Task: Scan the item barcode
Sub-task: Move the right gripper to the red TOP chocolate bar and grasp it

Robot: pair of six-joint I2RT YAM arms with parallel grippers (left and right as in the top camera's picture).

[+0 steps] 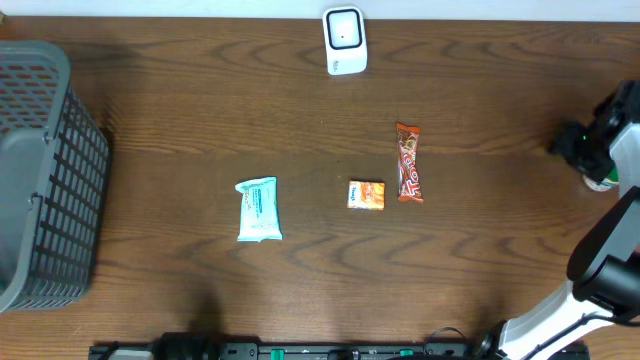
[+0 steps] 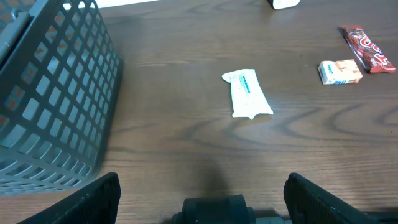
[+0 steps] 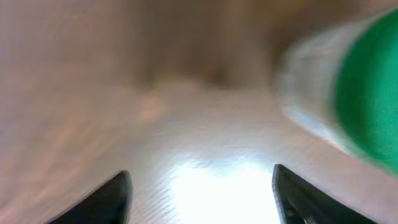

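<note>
Three items lie mid-table: a white and teal packet [image 1: 258, 210] [image 2: 247, 93], a small orange packet [image 1: 366, 195] [image 2: 339, 71] and a red candy bar [image 1: 409, 163] [image 2: 367, 48]. The white scanner [image 1: 344, 42] stands at the far edge, barely clipped in the left wrist view [image 2: 285, 3]. My left gripper [image 2: 202, 186] is open and high at the near edge, well short of the white packet. At the far right my right gripper [image 3: 202, 196] is open over bare wood, with a blurred green and white object [image 3: 351, 102] just to its right.
A grey mesh basket [image 1: 45, 170] [image 2: 50, 93] fills the left side of the table. The right arm [image 1: 600, 150] reaches in from the right edge, with the green and white object [image 1: 600, 183] beside it. The right wrist view is heavily blurred.
</note>
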